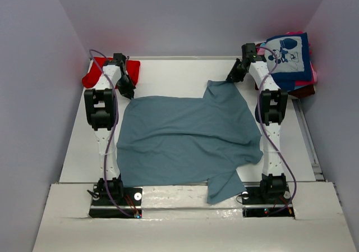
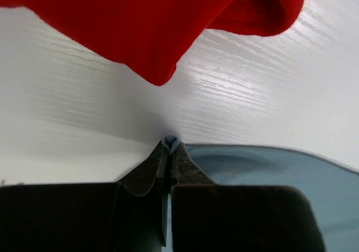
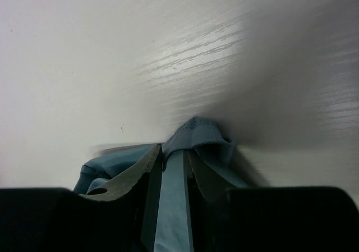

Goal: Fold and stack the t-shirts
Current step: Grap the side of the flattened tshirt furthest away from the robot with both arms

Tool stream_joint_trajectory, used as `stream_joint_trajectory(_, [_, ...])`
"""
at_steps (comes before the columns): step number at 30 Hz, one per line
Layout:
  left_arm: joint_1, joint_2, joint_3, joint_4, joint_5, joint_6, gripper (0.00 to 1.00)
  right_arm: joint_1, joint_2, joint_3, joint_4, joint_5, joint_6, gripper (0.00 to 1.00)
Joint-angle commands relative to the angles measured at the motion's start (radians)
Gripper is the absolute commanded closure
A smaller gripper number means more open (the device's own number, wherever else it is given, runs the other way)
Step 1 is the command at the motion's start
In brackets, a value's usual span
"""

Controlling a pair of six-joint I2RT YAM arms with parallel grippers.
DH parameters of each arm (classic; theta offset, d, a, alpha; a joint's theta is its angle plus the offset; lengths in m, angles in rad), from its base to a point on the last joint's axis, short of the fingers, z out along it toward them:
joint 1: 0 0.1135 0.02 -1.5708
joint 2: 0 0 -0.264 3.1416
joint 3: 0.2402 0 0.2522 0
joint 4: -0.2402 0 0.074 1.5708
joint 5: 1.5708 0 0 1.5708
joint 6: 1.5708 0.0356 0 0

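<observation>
A grey-blue shirt (image 1: pixel 185 137) lies spread flat over the middle of the white table (image 1: pixel 168 75), between the two arms. One sleeve trails off its near right corner onto the strip between the arm bases. The left gripper (image 1: pixel 128 88) is down at the shirt's far left corner. In the left wrist view its fingers (image 2: pixel 147 173) are pressed together, with a small nub of blue cloth pinched at the very tip, so it has hold of the shirt's edge. The rest of the shirt runs off to the right of the fingers there, flat on the table. A red shirt (image 2: pixel 168 22) lies just beyond that corner, close to the gripper but apart from the blue cloth; from above it sits at the far left edge of the table. The right gripper (image 1: pixel 231 76) is at the shirt's far right corner, where the cloth rises in a small peak. In the right wrist view its fingers (image 3: pixel 134 176) are drawn in on a strip of the blue cloth that fills the narrow gap between them, with more of it bunched up just past the tips. At the far right corner of the table sits a pile of shirts, a navy shirt (image 1: pixel 289 58) with a cartoon mouse print on top and pink and dark red edges showing beneath it.
</observation>
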Motion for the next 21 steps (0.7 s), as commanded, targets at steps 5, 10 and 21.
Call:
stream_joint_trajectory(5, [-0.003,-0.101,-0.006,-0.022,-0.026,0.001,0.94,-0.003,0.003,0.059,0.007,-0.054,-0.015,0.93])
stream_joint_trajectory(10, [-0.003,-0.123,-0.008,-0.02,-0.033,-0.002,0.94,-0.003,-0.024,0.059,-0.004,-0.115,-0.039,0.93])
stream_joint_trajectory(21, [0.028,-0.205,-0.012,-0.033,-0.06,-0.008,0.94,-0.003,-0.173,0.023,-0.094,-0.238,-0.125,0.93])
